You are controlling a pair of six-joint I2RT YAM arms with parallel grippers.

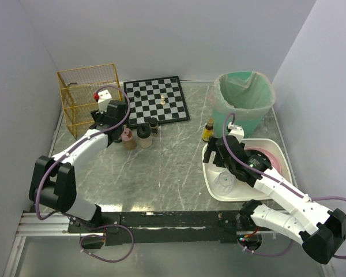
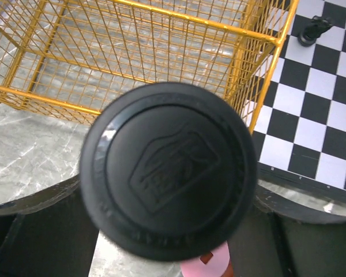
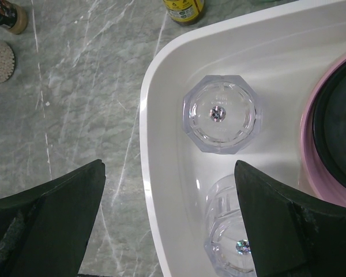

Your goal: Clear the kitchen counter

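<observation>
Right claw (image 3: pixel 168 173) first: it hangs released, its two dark fingers (image 3: pixel 46 225) spread wide, right over the curved rim of the white tray (image 3: pixel 155 104). Straight ahead of it in the tray stands a clear faceted glass (image 3: pixel 220 114). A second clear glass (image 3: pixel 230 239) sits nearer, partly behind my right-hand finger, and a pink dish (image 3: pixel 307 144) with a dark inside lies off to the right. The kitchen counter (image 3: pixel 75 104), grey-green with pale veins, spreads below and to the left of this claw, and a small bottle (image 3: pixel 184 8) with a yellow label stands on it further ahead. My left claw (image 1: pixel 116 128) is out by the yellow wire basket (image 2: pixel 132 52), which stands ahead and a little left; the chessboard (image 2: pixel 317 98) lies ahead to the right. A round black lid (image 2: pixel 167 173) fills the space between this claw's fingers, hiding their tips, so I cannot tell whether they clench it or merely flank it. Just below the lid a pink object (image 2: pixel 205 262) peeps out.
</observation>
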